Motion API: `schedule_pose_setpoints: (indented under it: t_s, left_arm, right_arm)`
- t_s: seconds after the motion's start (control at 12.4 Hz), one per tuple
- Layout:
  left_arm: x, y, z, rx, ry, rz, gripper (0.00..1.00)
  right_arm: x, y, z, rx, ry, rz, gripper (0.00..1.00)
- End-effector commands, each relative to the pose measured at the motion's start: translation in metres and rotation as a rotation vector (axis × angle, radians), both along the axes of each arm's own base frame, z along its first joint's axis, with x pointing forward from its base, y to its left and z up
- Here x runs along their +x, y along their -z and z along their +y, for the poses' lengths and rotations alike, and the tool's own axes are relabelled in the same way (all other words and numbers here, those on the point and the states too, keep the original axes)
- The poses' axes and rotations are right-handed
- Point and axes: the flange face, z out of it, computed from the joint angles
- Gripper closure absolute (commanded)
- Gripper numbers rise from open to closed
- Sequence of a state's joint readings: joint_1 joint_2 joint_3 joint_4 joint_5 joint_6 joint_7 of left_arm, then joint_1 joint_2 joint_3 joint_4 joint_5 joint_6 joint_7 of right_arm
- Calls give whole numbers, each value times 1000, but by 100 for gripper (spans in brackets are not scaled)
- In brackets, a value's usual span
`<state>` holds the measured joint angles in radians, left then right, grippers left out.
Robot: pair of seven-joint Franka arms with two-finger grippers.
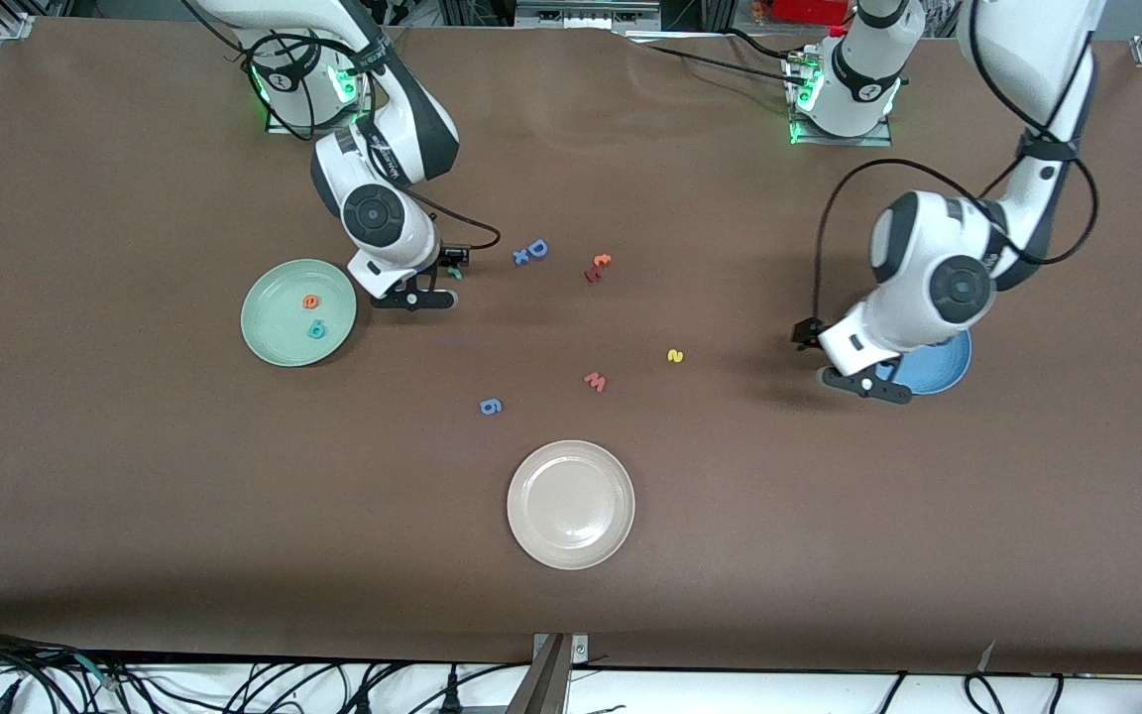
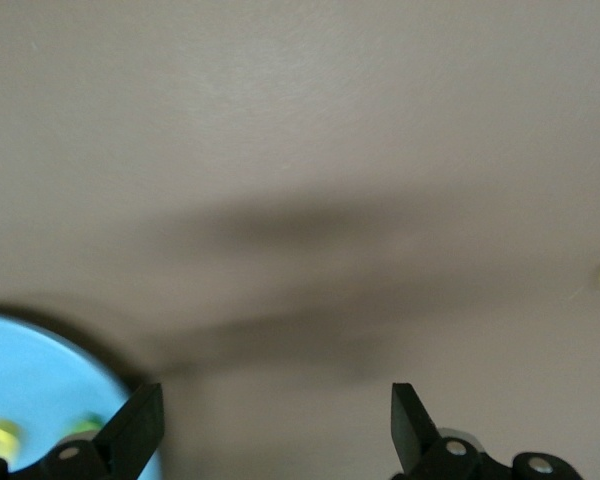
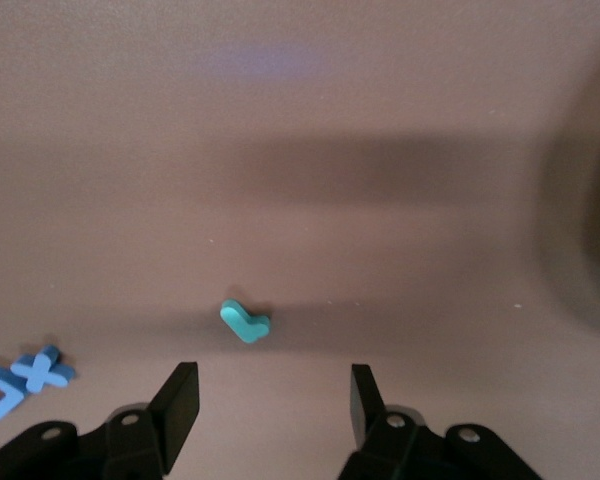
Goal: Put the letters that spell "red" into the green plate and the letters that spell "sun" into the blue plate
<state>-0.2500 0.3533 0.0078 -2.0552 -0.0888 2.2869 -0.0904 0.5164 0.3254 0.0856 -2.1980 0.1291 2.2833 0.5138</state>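
Lying flat, chunky teal "r" [image 3: 245, 321], matte table [image 3: 300, 150]

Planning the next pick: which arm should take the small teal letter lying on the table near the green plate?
The right one. Its gripper hovers just over the teal letter with jaws open, beside the green plate. The left gripper is at the blue plate.

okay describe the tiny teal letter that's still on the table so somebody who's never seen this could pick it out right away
Start at the round mint-green plate toward the right arm's end of the brown table. Beside it, the right gripper hangs open over a small teal "r" lying flat. It is smaller and greener than the nearby blue capital "D" and blue "x".
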Motion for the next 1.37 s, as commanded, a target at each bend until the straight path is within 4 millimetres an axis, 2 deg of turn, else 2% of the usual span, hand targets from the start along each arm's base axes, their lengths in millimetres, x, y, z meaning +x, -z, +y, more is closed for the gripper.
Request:
schedule_pose_setpoints:
  t_s: [0.0,0.16,0.24,0.4,0.48,0.64,0.73,0.89,1.13,1.29]
  left_arm:
    - [0,-11,-38,13,-208,-12,0]
    - [4,-8,-59,23,-158,-34,0]
    - [4,-6,-72,50,-59,-58,0]
    - [3,1,-86,64,15,-94,1]
    - [0,4,-99,53,66,-110,3]
    - [1,12,-108,25,167,-143,6]
    - [4,17,-114,16,168,-159,6]
    - [6,32,-140,-15,162,-174,6]
    - [-6,46,-165,-96,71,-143,9]
    - [-10,52,-170,-105,-12,-122,9]
  right_arm:
    - [-20,8,12,18,17,-60,31]
    - [-27,25,5,32,25,-94,34]
    - [-30,28,5,38,22,-107,35]
    - [-33,38,6,38,19,-110,44]
    - [-34,41,10,45,13,-121,46]
    - [-34,45,12,54,14,-136,50]
    - [-36,45,15,56,6,-139,54]
    - [-36,46,14,55,8,-138,63]
    - [-35,46,13,54,10,-138,89]
    - [-34,46,12,53,9,-138,97]
